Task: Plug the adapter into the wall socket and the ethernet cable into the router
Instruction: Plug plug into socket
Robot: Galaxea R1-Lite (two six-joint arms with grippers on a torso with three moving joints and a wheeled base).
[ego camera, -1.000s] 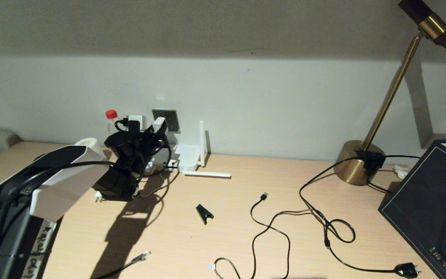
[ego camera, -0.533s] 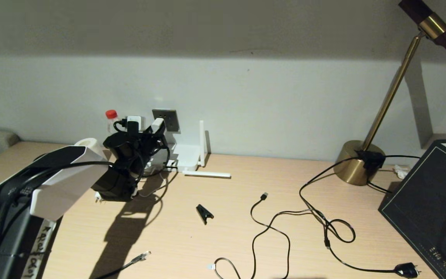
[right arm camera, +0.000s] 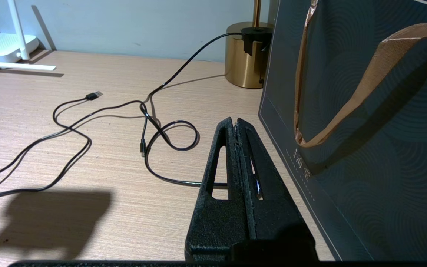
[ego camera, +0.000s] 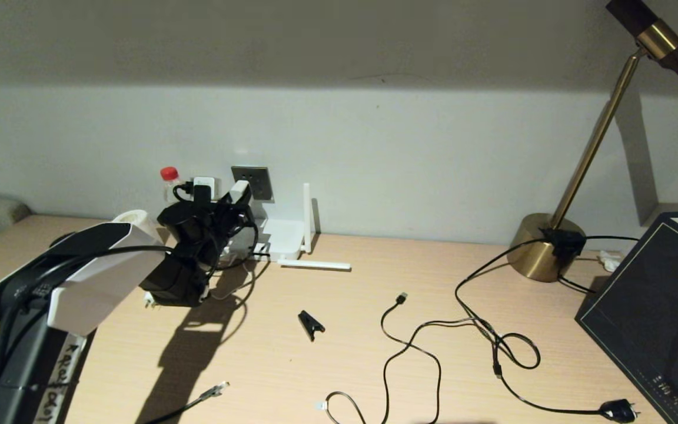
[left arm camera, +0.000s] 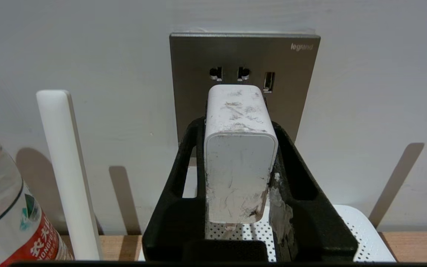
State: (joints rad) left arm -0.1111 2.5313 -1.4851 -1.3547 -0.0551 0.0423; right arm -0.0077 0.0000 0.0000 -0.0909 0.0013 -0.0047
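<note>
My left gripper (left arm camera: 237, 124) is shut on the white adapter (left arm camera: 240, 155), one black finger on each side. It holds the adapter just in front of the grey wall socket (left arm camera: 198, 74), below the two upper holes. The prongs are hidden, and I cannot tell if they touch the plate. In the head view the adapter (ego camera: 240, 189) sits beside the wall socket (ego camera: 261, 181), above the white router (ego camera: 285, 238). The ethernet cable (ego camera: 216, 388) lies at the table's front left, clear connector free. My right gripper (right arm camera: 235, 120) is shut and empty, low over the table beside a dark bag.
A red-capped bottle (ego camera: 169, 179) and a router antenna (left arm camera: 65, 167) stand left of the socket. A black clip (ego camera: 311, 324), a USB-tipped cable (ego camera: 401, 298) and a cable with a power plug (ego camera: 618, 410) lie mid-table. A brass lamp base (ego camera: 542, 253) and the dark bag (ego camera: 651, 306) fill the right.
The left gripper with the adapter has shifted very slightly to the left near the socket. Nothing else has moved.
</note>
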